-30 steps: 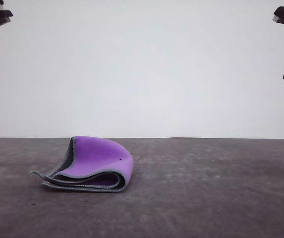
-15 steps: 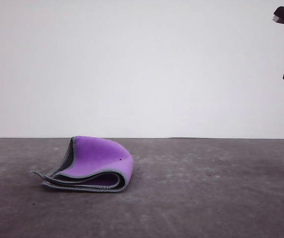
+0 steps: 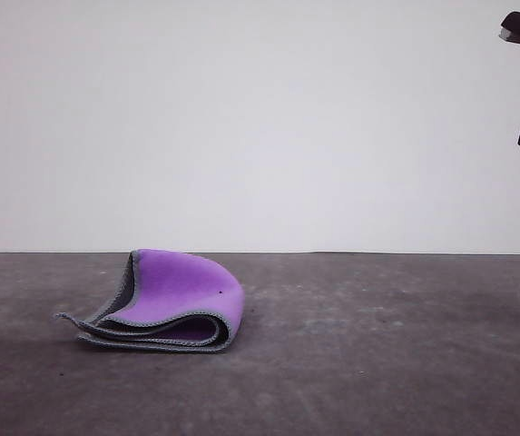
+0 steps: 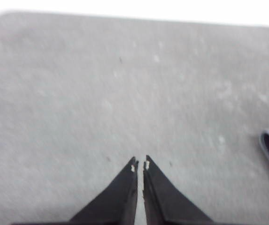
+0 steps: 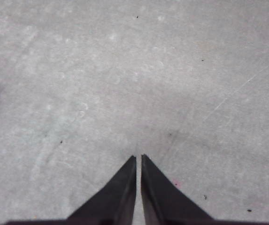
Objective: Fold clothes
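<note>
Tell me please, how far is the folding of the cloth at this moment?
Done: the cloth lies folded in layers on the table, purple face up, though its top flap bulges. In hand: nothing; the left gripper and the right gripper are shut over bare table. Left: perhaps pressing it flat.

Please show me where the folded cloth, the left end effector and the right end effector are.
cloth (image 3: 182,286): front view, purple upper face.
left end effector (image 4: 140,165): left wrist view, between fingertips.
right end effector (image 5: 138,158): right wrist view, between fingertips.
</note>
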Controlling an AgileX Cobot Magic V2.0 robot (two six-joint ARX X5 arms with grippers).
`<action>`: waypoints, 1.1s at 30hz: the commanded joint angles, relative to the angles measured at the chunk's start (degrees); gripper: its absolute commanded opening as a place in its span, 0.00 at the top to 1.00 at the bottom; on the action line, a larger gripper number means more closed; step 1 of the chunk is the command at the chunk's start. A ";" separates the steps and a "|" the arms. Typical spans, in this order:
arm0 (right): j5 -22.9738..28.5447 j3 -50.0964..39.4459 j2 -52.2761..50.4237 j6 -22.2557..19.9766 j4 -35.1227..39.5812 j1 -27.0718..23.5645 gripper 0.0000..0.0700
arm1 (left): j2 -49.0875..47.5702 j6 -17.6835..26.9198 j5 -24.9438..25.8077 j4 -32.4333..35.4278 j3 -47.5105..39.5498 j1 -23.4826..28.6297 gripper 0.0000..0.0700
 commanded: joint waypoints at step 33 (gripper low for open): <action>-0.04 0.50 0.39 0.80 0.86 0.08 0.98 | -8.33 -5.67 0.13 -5.16 -3.12 0.37 0.99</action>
